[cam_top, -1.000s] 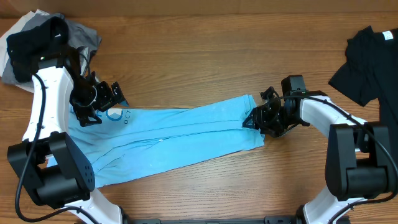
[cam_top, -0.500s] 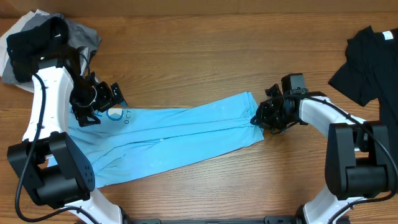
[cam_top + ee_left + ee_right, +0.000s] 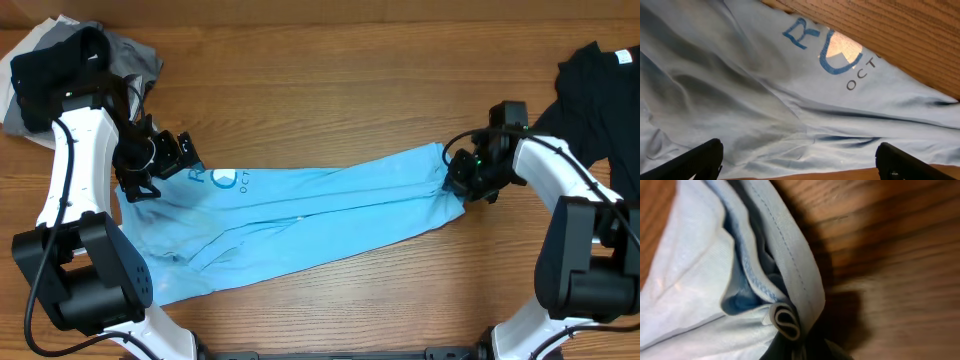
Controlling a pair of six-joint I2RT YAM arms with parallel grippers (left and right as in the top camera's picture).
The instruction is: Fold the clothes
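The light blue T-shirt [image 3: 300, 215] lies stretched out as a long, creased band across the middle of the wooden table [image 3: 330, 90]. It slants a little, with its printed end by the left arm and its other end by the right arm. The right gripper [image 3: 466, 180] is clamped together on that far end of the shirt. Its wrist view shows the stitched hem bunched into a curled fold [image 3: 787, 322], pinched right at the dark fingertips [image 3: 805, 350]. The left gripper [image 3: 150, 165] stands over the shirt's printed end with its jaws wide apart, holding nothing. Its two fingers [image 3: 695, 160] frame wrinkled cloth, with the blue lettering [image 3: 832, 52] just beyond them. A black garment [image 3: 600, 90] lies beyond the shirt's clamped end, apart from it. A grey and white heap [image 3: 135, 50] sits beyond the printed end, behind the left arm.
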